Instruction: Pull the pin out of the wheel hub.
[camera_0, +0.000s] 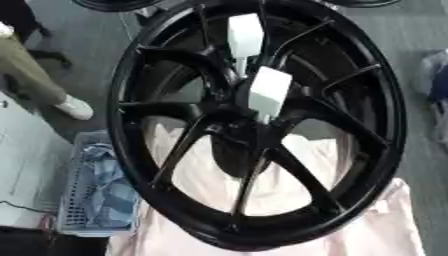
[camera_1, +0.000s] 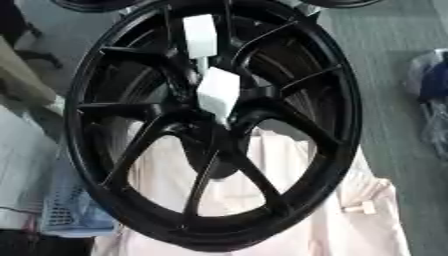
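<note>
Neither hand shows in either view, so their state is unknown. Near: pale pink cloth (camera_0: 367, 235) under the wheel. Black spoked wheel hub (camera_0: 258, 130) fills the frame, rim tilted toward the camera. Two white block-headed pins stand at its centre: nearer pin (camera_0: 269, 91) just right of middle, farther pin (camera_0: 245, 36) behind it. Pins look light and rigid, the wheel heavy. Best hold: pinch the white head, pull straight along the stem.

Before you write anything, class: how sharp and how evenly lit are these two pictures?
Left eye view: the black wheel hub is soft-edged, and the white pins are washed out. Right eye view: equally blurred, spokes merging into dark, the pink cloth pale and flat.
</note>
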